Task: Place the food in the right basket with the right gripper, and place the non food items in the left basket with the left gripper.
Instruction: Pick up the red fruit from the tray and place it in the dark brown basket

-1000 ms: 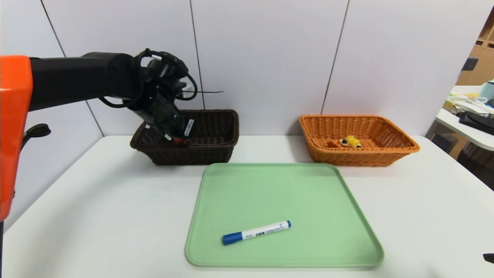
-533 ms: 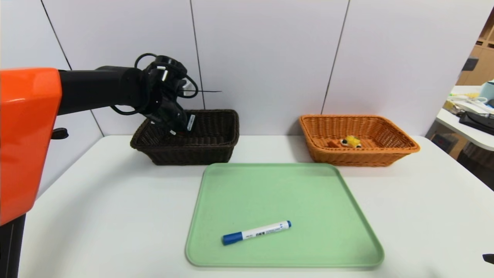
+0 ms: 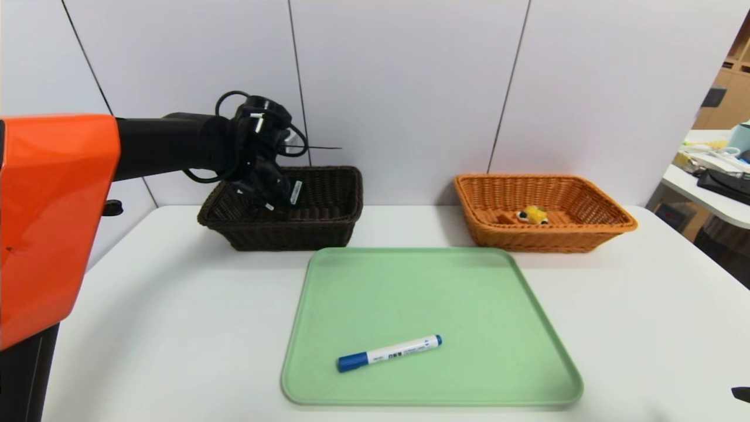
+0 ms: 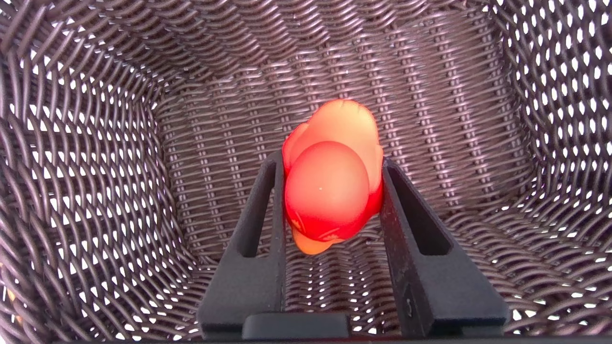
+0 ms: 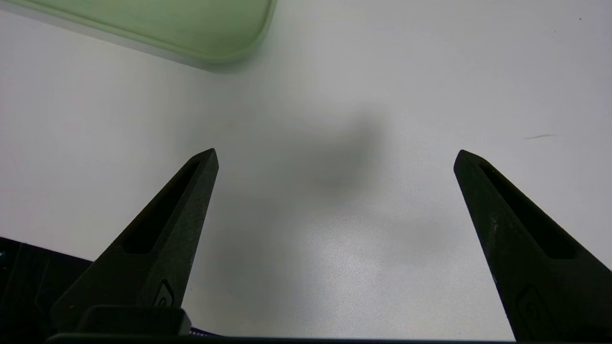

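My left gripper (image 3: 276, 198) reaches down into the dark brown left basket (image 3: 304, 231). In the left wrist view it (image 4: 329, 162) is shut on the red rubber duck (image 4: 330, 186), which hangs above the basket's woven floor (image 4: 430, 110). From the head view the duck is hidden. The food, a waffle wedge with yellow topping (image 3: 532, 215), lies inside the orange right basket (image 3: 609, 225). A white marker with a blue cap (image 3: 388, 353) lies on the green tray (image 3: 469, 293). My right gripper (image 5: 334, 153) hovers open and empty over bare table near the tray's corner (image 5: 224, 48).
The tray sits in the middle of the white table (image 3: 146, 328), in front of both baskets. A white panel wall stands just behind the baskets. A second table with clutter (image 3: 715, 170) is off to the far right.
My left arm has carried the duck a little rightward and farther over the dark basket's interior. The marker, the food and the right arm have not moved.
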